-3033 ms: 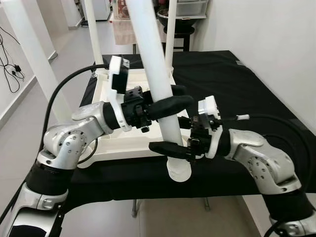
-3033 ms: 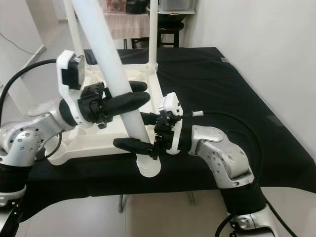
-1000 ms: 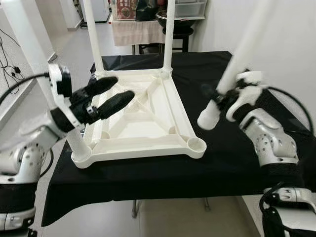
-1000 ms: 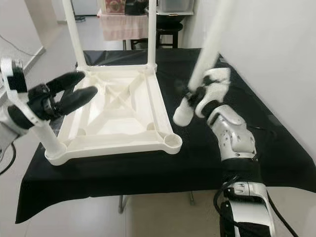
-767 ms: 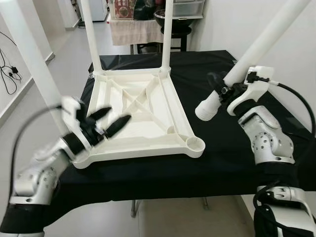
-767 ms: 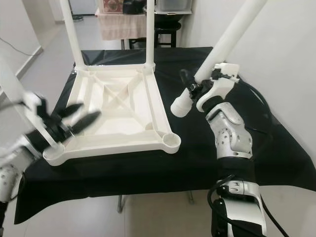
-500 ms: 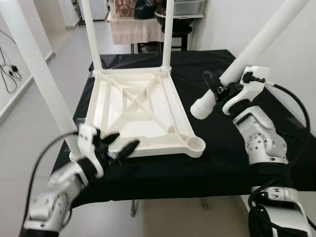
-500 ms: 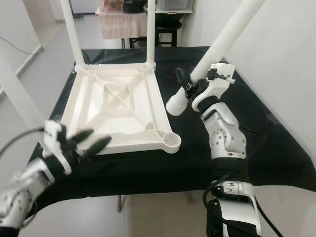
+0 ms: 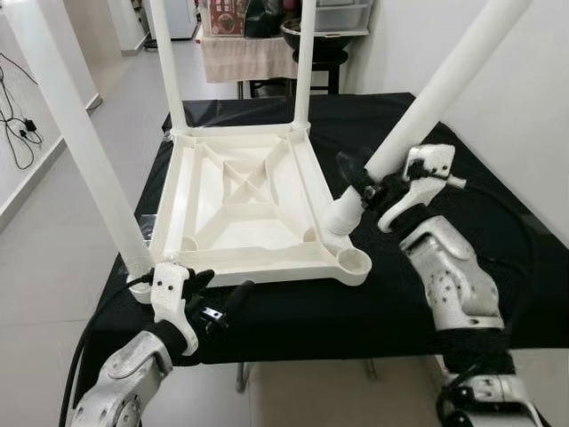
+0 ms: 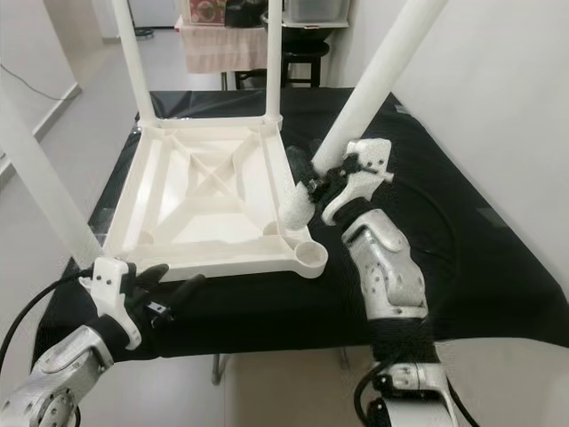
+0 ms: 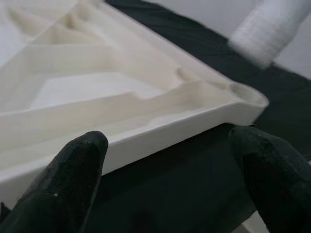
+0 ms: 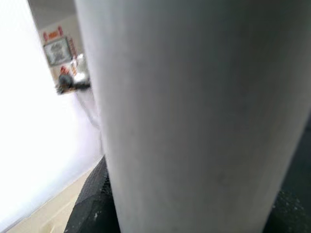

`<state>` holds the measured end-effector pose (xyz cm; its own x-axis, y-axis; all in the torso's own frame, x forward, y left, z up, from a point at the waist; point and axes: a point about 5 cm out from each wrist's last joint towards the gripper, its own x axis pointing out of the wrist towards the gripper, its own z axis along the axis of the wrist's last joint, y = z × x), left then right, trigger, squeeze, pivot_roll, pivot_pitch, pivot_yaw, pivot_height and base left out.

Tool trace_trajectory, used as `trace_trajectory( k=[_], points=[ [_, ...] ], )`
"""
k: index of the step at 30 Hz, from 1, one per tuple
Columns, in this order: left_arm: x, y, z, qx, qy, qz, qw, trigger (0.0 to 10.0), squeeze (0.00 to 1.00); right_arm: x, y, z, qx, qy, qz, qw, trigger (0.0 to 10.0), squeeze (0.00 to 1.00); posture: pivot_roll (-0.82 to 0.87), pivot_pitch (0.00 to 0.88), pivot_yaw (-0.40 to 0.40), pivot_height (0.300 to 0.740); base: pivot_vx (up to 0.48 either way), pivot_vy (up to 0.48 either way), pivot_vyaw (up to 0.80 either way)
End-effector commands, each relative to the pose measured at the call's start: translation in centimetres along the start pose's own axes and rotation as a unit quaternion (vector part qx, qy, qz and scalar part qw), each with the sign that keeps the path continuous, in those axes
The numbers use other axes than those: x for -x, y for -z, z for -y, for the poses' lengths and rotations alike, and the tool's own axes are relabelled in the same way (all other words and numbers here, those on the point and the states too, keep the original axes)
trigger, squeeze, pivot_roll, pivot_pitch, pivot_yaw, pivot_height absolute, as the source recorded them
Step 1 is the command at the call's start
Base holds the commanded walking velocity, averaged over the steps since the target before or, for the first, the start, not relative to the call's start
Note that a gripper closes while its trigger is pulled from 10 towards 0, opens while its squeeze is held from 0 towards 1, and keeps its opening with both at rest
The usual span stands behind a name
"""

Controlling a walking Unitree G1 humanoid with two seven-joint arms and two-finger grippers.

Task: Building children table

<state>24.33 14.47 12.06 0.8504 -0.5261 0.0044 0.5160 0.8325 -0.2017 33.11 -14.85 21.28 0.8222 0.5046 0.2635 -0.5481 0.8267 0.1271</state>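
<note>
No readable text or labels, distant shelf packaging (image 9: pixel 229 16) perhaps printed, too blurred

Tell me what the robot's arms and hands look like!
Both arms are shiny silver metal with rounded joints and black bands. Each wrist has a white plastic block. The left gripper has two long, rounded black fingers. The right gripper is black too. A black cable loops from the left arm.

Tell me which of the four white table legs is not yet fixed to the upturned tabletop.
The slanted leg held in the right end effector; its threaded end hangs above the open corner socket. The other three stand upright in their corners.
</note>
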Motion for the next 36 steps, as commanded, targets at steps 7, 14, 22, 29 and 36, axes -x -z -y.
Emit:
trace_trajectory(
  k=[7,14,22,29,36],
  points=[
    [-0.2,0.5,1.6,-0.034,0.022,-0.013,0.999,10.0,0.00,0.1,0.3,-1.7,0.007,-0.048,-0.008,0.999,10.0,0.00,-0.04,0.039,-0.027,0.740,0.000,-0.328,0.00],
    [0.1,0.8,1.6,-0.052,0.017,-0.022,0.998,10.0,0.00,0.0,0.2,-2.4,0.001,-0.078,-0.009,0.997,10.0,0.00,-0.04,0.043,-0.026,0.740,0.000,0.000,0.34],
    [0.7,1.2,1.7,-0.061,0.020,-0.040,0.997,10.0,0.00,0.2,0.1,-3.8,-0.003,-0.127,-0.010,0.992,10.0,0.00,-0.03,0.046,-0.027,0.740,0.000,0.000,0.80],
    [1.2,1.9,2.0,-0.068,0.042,-0.064,0.995,10.0,0.00,0.2,0.1,-3.9,-0.005,-0.133,-0.008,0.991,10.0,0.00,-0.03,0.049,-0.028,0.740,0.000,0.000,0.69],
    [1.4,2.4,2.5,-0.063,0.076,-0.079,0.992,10.0,0.00,0.2,-0.1,-3.7,-0.007,-0.130,-0.002,0.992,10.0,0.00,-0.03,0.047,-0.029,0.740,0.000,0.000,0.00]
  ],
)
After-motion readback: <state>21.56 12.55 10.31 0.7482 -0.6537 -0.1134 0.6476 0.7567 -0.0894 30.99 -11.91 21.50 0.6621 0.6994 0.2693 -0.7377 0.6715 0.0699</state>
